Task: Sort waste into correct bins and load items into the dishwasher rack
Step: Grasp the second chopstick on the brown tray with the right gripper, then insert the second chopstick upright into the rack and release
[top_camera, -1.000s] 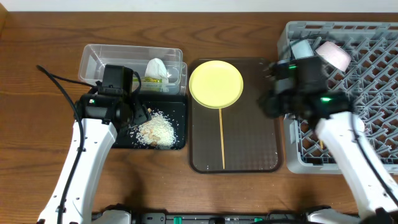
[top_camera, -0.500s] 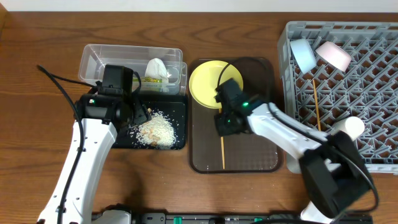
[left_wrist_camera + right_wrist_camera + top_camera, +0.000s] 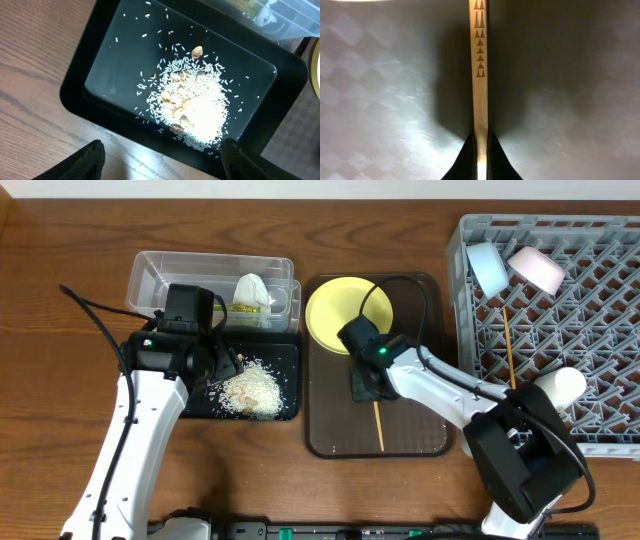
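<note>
Wooden and thin, the last chopstick (image 3: 480, 75) on the brown serving tray (image 3: 420, 425) is now pinched between the two dark fingers of the right gripper (image 3: 480, 147). They have closed tight on its shaft just below the printed triangle marks.

A second ago this arm was over the large grey lattice dishwasher rack (image 3: 600, 330). It has since swung across to the tray and come down on the stick. In the overhead view the chopstick has shifted right and tilted slightly from where it lay, with its free end poking out below the gripper, toward the tray's bottom edge.

The grasp appears to have taken. The likely next step is carrying it to the rack, where the other chopstick (image 3: 508, 340) already lies with the light blue bowl (image 3: 487, 268), pale pink-white bowl (image 3: 537, 268) and small white cup (image 3: 562, 385).

The left gripper (image 3: 162, 157) has not moved. It hangs over the shallow black rectangular tray (image 3: 115, 50) holding the whitish rice scraps (image 3: 197, 107), fingers spread wide and empty.
</note>
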### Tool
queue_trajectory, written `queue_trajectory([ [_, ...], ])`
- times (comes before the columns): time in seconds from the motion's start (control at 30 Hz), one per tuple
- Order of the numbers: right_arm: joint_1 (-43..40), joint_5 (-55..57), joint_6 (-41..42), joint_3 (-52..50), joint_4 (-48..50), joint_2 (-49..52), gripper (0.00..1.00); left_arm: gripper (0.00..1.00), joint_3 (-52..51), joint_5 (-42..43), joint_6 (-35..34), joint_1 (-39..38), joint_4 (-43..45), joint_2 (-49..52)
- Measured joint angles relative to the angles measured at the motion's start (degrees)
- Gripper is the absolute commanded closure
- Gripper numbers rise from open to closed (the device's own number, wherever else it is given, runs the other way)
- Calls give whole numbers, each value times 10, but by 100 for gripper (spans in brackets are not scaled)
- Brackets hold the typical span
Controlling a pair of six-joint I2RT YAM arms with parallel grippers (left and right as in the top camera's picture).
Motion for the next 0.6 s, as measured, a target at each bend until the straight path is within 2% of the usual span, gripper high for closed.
queue_trajectory([
  [0.27,-82,40,-13,-10,-48,-56,99,23,0,0,0,0,0,0],
  [0.6,-221,42,-170,-10,-53,-273,99,23,0,0,0,0,0,0],
])
